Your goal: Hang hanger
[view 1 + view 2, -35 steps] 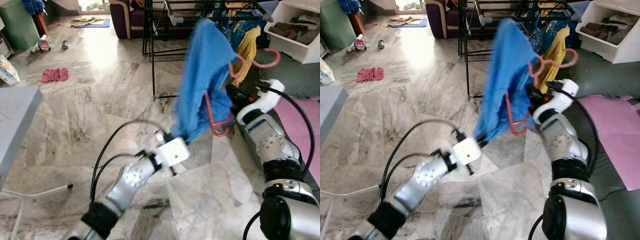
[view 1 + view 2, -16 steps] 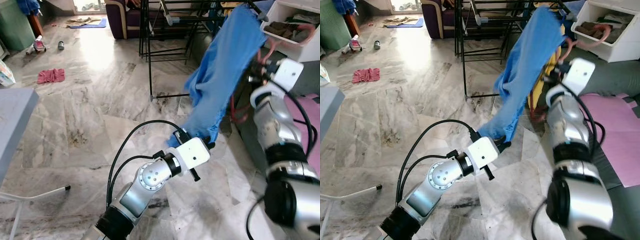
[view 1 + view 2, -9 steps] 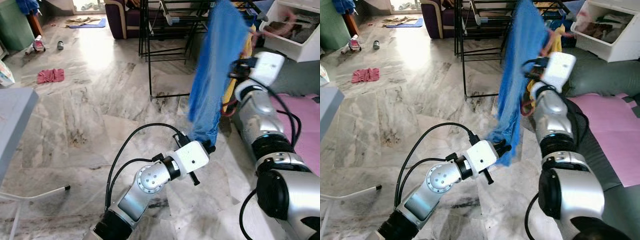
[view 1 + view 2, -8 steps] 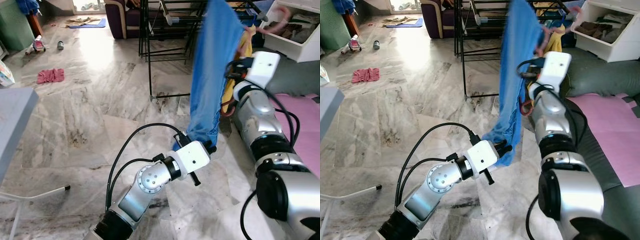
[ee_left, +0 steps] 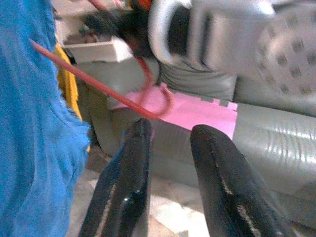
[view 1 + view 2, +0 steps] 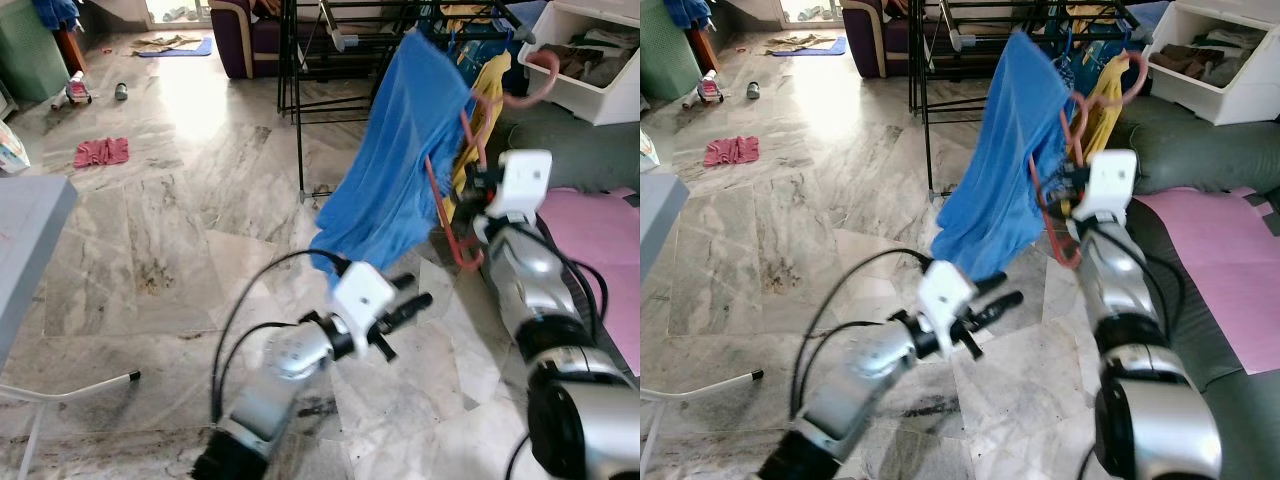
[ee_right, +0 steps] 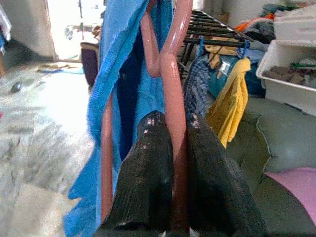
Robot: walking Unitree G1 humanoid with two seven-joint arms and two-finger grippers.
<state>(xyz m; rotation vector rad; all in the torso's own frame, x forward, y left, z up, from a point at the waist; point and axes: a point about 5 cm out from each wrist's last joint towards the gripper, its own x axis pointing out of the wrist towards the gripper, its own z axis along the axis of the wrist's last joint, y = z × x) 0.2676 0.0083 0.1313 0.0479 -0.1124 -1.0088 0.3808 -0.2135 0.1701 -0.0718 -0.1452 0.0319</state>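
Released since the frame half a second ago, the shirt (image 6: 395, 170) hem no longer sits in your left gripper (image 6: 410, 300); that gripper has pulled back and now points toward the right arm, just below the hem, with its fingers (image 5: 129, 187) parted and nothing between them. Note that the shirt has swung from a near-vertical drape to a slant, its lower edge now out toward the robot's left. Your right gripper (image 7: 174, 148) remains clamped on one shoulder of the hanger (image 6: 468, 140), just below the hook, which curves up toward the white bin (image 6: 590, 60). Observe that the right gripper has turned, so the hanger's hook end now stands clear above the wrist. Locate the hanger in the air in front of the black drying rack (image 6: 340, 40), beside the yellow garment (image 6: 488, 85) hanging there; you cannot tell from these views whether the hook touches any rail. Check the wider scene: a pink mat (image 6: 600, 240) lies to the right, and a red cloth (image 6: 100, 152) lies on the marble floor (image 6: 180, 220), well apart from both arms.
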